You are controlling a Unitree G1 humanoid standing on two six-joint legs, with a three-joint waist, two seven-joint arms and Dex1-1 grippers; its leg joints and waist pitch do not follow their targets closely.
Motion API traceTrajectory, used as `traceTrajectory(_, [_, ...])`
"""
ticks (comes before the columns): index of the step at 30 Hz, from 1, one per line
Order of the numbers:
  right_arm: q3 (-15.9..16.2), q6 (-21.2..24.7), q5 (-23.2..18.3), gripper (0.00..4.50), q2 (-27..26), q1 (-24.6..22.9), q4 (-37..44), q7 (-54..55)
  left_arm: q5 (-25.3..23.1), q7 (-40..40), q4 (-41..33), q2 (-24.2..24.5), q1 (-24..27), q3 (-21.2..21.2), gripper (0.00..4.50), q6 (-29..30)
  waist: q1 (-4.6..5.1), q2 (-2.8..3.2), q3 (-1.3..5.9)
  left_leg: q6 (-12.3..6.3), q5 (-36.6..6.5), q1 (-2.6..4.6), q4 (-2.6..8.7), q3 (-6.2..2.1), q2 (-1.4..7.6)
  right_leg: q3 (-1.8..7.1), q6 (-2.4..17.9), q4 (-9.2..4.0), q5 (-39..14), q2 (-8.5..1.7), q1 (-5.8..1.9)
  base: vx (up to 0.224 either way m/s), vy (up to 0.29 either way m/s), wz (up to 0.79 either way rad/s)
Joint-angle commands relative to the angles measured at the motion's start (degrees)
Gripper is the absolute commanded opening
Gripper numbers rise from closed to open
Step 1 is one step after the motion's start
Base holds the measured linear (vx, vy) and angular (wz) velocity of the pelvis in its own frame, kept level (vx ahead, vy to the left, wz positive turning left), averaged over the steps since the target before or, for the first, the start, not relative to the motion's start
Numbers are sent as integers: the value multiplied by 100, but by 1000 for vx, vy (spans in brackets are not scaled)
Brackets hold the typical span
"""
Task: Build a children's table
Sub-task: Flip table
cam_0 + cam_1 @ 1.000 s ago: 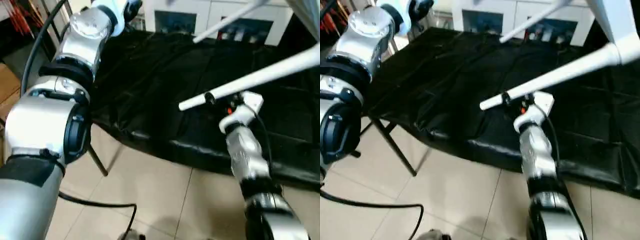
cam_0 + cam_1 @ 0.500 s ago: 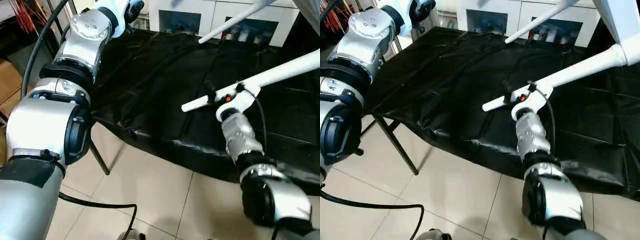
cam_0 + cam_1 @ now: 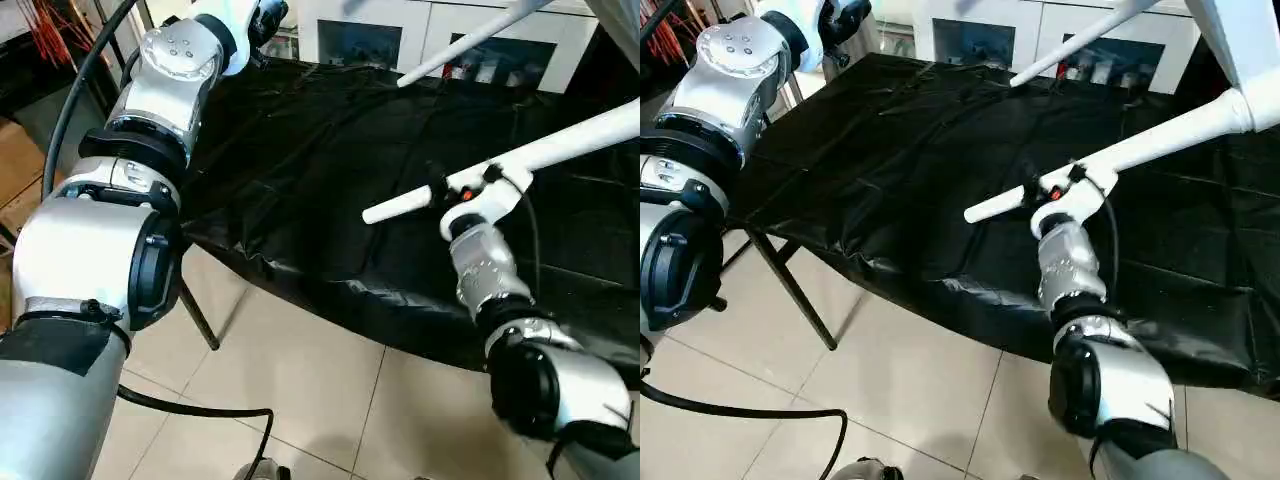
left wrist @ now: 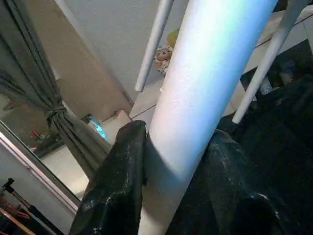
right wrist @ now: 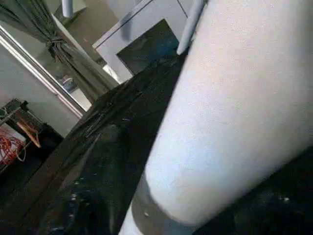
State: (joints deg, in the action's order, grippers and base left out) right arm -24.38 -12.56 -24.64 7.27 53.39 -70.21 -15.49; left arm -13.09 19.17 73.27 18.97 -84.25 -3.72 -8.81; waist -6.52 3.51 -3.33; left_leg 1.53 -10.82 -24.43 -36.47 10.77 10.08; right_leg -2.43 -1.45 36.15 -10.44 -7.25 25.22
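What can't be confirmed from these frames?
- Tabletop: cut off by the picture edge in the eye views; leg sockets unseen.
- Right gripper: its fingers are closing on the leg; how firmly is unclear.
- Left gripper: grips a leg; which leg is unclear.

— That leg [image 3: 1160, 130] over the big table [image 3: 890, 170] is plain white, and the sheet under it is glossy black.

— The robot's forearms [image 3: 170, 70] are silver with black bands. Beyond the table, a white cabinet [image 3: 420, 20] with dark glass doors; below, pale beige floor tiles [image 3: 290, 370].
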Motion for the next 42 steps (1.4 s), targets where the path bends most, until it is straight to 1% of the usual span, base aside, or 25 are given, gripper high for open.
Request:
traceTrajectory(1, [-4, -89, -6, 241, -15, 124, -22, -79, 540, -57, -86, 23, 21, -381, 157, 101, -27, -186, 556, -1163, 116, 174, 306, -35, 170, 37, 2032, -188, 646, -132, -393, 0, 0, 0])
traceTrajectory(6, [-59, -178, 29, 192, 18, 159, -68, -171, 546, -59, -107, 48, 59, -388, 157, 104, -28, -193, 567, -1217, 196, 170, 291, -33, 168, 34, 2055, -170, 745, -125, -394, 0, 0, 0])
traceTrajectory(11, [-85, -226, 48, 179, 73, 187, -85, -198, 549, -87, -106, 60, 75, -396, 157, 101, -33, -196, 569, -1249, 238, 174, 286, -32, 173, 31, 2061, -165, 728, -119, -380, 0, 0, 0])
traceTrajectory(12, [-90, -274, 53, 179, 104, 191, -77, -195, 555, -114, -104, 62, 88, -406, 157, 97, -33, -206, 574, -1259, 258, 171, 282, -32, 174, 30, 2062, -158, 750, -125, -382, 0, 0, 0])
traceTrajectory(16, [-134, -344, 33, 173, 160, 223, 2, -198, 640, -189, -118, 70, 131, -473, 157, 74, -40, -209, 598, -1346, 447, 166, 250, -29, 166, 25, 2102, -123, 968, -110, -366, 0, 0, 0])
traceTrajectory(17, [-115, -405, 62, 173, 206, 236, 77, -197, 691, -234, -126, 77, 174, -523, 157, 49, -39, -202, 610, -1391, 543, 147, 231, -33, 159, 22, 2105, -104, 1070, -107, -363, 0, 0, 0])
traceTrajectory(18, [-101, -469, 96, 171, 254, 244, 147, -184, 736, -288, -134, 86, 225, -563, 157, 22, -36, -215, 602, -1435, 568, 140, 221, -24, 155, 19, 2100, -109, 1101, -101, -348, 0, 0, 0])
traceTrajectory(20, [-11, -618, 240, 168, 362, 228, 287, -86, 803, -374, -158, 84, 331, -619, 157, -40, -37, -218, 588, -1417, 433, 131, 229, -22, 158, 20, 2078, -124, 919, -118, -351, 0, 0, 0])
traceTrajectory(21, [5, -639, 263, 167, 376, 225, 306, -70, 811, -383, -161, 83, 345, -625, 157, -48, -29, -241, 584, -1383, 373, 131, 230, -14, 149, 22, 2056, -134, 821, -110, -352, 0, 0, 0])
traceTrajectory(22, [90, -754, 401, 167, 466, 189, 424, 27, 833, -397, -188, 64, 434, -635, 157, -98, -40, -234, 587, -1360, 343, 136, 229, -15, 152, 26, 2049, -132, 775, -119, -351, 0, 0, 0])
traceTrajectory(24, [192, -891, 563, 164, 577, 136, 598, 123, 857, -400, -223, 31, 562, -649, 157, -139, -27, -250, 573, -1295, 295, 130, 233, -12, 148, 29, 2000, -145, 642, -105, -342, 0, 0, 0])
traceTrajectory(25, [222, -931, 615, 163, 618, 107, 689, 152, 869, -399, -238, 16, 625, -652, 157, -151, -21, -305, 571, -1261, 232, 134, 237, -1, 151, 34, 1974, -144, 569, -103, -345, 0, 0, 0])
traceTrajectory(27, [317, -1083, 834, 160, 778, -52, 1156, 316, 918, -382, -308, -58, 932, -650, 157, -216, -31, -286, 566, -1237, 228, 144, 240, -6, 159, 37, 1954, -143, 533, -101, -339, 0, 0, 0])
traceTrajectory(28, [331, -1118, 888, 160, 810, -103, 1293, 378, 925, -369, -329, -80, 1012, -648, 157, -234, -42, -322, 568, -1255, 293, 148, 228, 0, 152, 44, 1902, -134, 585, -90, -334, 0, 0, 0])
traceTrajectory(29, [345, -1139, 939, 158, 833, -157, 1418, 426, 921, -354, -348, -101, 1087, -638, 156, -260, -35, -336, 569, -1259, 287, 145, 223, 7, 147, 46, 1892, -132, 590, -84, -330, 0, 0, 0])
traceTrajectory(30, [393, -1187, 1108, 156, 842, -361, 1810, 595, 931, -295, -394, -176, 1296, -613, 156, -313, -36, -312, 565, -1235, 334, 139, 225, -6, 154, 46, 1873, -122, 588, -81, -328, 0, 0, 0])
traceTrajectory(31, [396, -1189, 1115, 156, 842, -371, 1828, 602, 932, -292, -396, -180, 1305, -612, 156, -315, -25, -312, 565, -1224, 354, 149, 226, -5, 157, 46, 1842, -125, 634, -70, -312, 0, 0, 0])
traceTrajectory(33, [439, -1218, 1210, 152, 825, -506, 2050, 676, 929, -263, -417, -226, 1417, -581, 152, -339, -17, -329, 571, -1204, 330, 164, 223, -4, 155, 45, 1852, -123, 671, -55, -310, 0, 0, 0])
traceTrajectory(34, [561, -1294, 1408, 149, 769, -767, 2394, 774, 918, -231, -450, -329, 1609, -512, 149, -376, -14, -284, 557, -1170, 239, 171, 233, -6, 160, 52, 1860, -139, 634, -59, -301, 0, 0, 0])
traceTrajectory(35, [635, -1348, 1526, 149, 728, -920, 2572, 824, 918, -216, -464, -398, 1718, -483, 149, -393, -31, -291, 560, -1138, 212, 208, 232, 4, 174, 59, 1848, -138, 718, -46, -274, 0, 0, 0])
traceTrajectory(36, [678, -1365, 1581, 149, 689, -1036, 2691, 874, 916, -215, -480, -451, 1791, -455, 148, -398, -52, -286, 569, -1141, 274, 198, 227, -5, 166, 58, 1852, -118, 845, -44, -296, 0, 0, 0])
traceTrajectory(37, [787, -1394, 1735, 148, 576, -1336, 2914, 1019, 897, -215, -477, -604, 1966, -389, 147, -421, -80, -288, 567, -1149, 328, 205, 225, -3, 173, 67, 1815, -126, 952, -43, -283, 0, 0, 0])
traceTrajectory(39, [878, -1367, 1875, 148, 465, -1617, 3126, 1179, 881, -230, -468, -734, 2110, -324, 146, -436, -114, -291, 574, -1167, 350, 216, 222, -3, 176, 69, 1835, -118, 1012, -43, -273, 0, 0, 0])
traceTrajectory(41, [975, -1369, 2069, 148, 373, -1888, 3361, 1347, 879, -250, -433, -833, 2211, -280, 146, -469, -117, -238, 582, -1100, 226, 207, 235, -21, 184, 62, 1805, -129, 869, -39, -271, 0, 0, 0])
traceTrajectory(42, [1065, -1443, 2333, 148, 273, -2195, 3537, 1578, 838, -315, -334, -950, 2300, -232, 146, -505, -108, -203, 568, -1018, 72, 213, 251, -25, 191, 62, 1764, -156, 721, -39, -255, 0, 0, 0])
